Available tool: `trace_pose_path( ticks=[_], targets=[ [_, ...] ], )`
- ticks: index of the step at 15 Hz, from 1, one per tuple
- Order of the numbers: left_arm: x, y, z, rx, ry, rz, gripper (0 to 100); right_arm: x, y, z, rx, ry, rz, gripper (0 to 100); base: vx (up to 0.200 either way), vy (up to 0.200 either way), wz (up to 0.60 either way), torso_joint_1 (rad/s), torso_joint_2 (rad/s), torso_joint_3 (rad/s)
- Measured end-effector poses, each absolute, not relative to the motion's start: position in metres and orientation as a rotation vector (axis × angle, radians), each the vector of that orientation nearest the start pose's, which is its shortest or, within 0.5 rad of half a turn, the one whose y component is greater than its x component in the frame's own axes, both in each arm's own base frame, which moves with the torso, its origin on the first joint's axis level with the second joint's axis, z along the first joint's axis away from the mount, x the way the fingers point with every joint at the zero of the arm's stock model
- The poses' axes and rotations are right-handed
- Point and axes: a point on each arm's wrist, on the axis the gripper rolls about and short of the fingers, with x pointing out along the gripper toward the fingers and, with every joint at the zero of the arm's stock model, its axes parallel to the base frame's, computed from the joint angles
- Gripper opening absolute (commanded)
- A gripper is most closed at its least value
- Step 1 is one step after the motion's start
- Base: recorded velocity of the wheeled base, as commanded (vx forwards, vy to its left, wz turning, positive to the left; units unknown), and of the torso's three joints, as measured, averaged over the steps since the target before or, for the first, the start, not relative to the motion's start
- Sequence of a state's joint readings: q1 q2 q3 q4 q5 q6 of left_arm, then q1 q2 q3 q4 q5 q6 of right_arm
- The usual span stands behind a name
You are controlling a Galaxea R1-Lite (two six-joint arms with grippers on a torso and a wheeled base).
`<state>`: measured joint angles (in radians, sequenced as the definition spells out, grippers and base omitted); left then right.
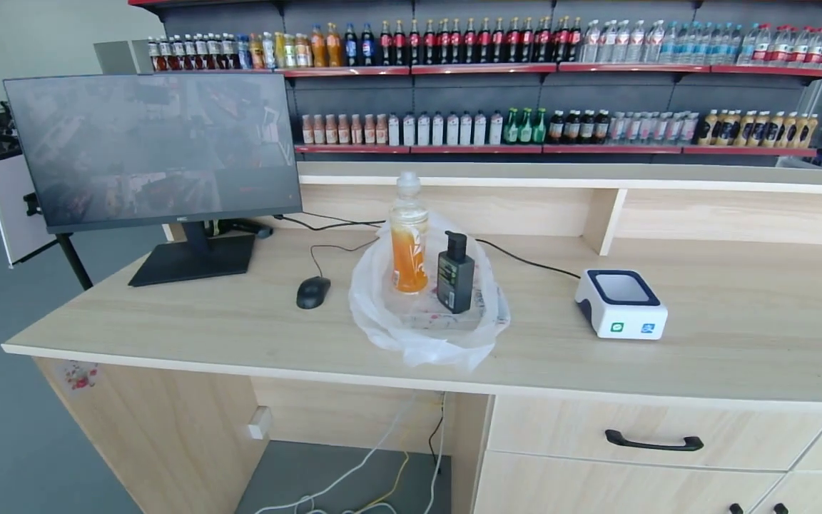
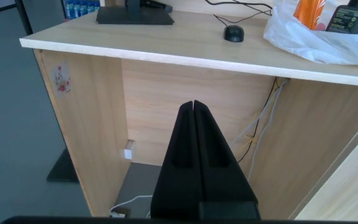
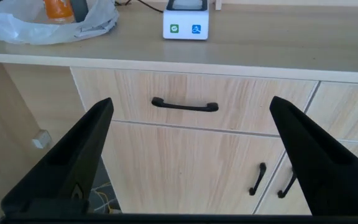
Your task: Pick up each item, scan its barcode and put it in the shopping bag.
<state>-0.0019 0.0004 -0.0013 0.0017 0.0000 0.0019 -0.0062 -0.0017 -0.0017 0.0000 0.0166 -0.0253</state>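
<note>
A clear shopping bag (image 1: pixel 425 321) lies spread on the counter, holding an upright orange drink bottle (image 1: pixel 409 235), a dark pump bottle (image 1: pixel 454 275) and a flat box (image 1: pixel 429 312) beneath them. The white barcode scanner (image 1: pixel 620 303) sits to the bag's right. My left gripper (image 2: pixel 194 107) is shut, low in front of the counter's left section, left of the bag (image 2: pixel 319 37) and the orange bottle (image 2: pixel 308 12). My right gripper (image 3: pixel 191 118) is open, held at about counter-top height in front of the edge, facing the drawer, with the scanner (image 3: pixel 186 23) and bag (image 3: pixel 48 25) beyond it.
A monitor (image 1: pixel 154 150) and black mouse (image 1: pixel 312 291) stand left of the bag, with cables running along the counter. A drawer with a black handle (image 3: pixel 184 106) and cabinet doors lie under the counter's right side. Shelves of bottles line the back wall.
</note>
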Motion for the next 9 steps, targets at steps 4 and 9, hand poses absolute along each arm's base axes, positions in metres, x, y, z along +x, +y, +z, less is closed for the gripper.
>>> trace_pose_path(
  ticks=[4, 9],
  targets=[
    [-0.0229, 0.0, 0.0757, -0.001, 0.001, 0.0, 0, -0.0231, 0.0005, 0.0759, -0.025, -0.004, 0.011, 100, 0.0, -0.2, 0.0, 0.007, 0.0, 0.002],
    [-0.0229, 0.0, 0.0756, -0.004, 0.001, 0.0, 0, -0.0231, 0.0005, 0.0759, -0.027, -0.003, 0.01, 100, 0.0, 0.0, 0.0, 0.0, 0.0, 0.0]
  ],
)
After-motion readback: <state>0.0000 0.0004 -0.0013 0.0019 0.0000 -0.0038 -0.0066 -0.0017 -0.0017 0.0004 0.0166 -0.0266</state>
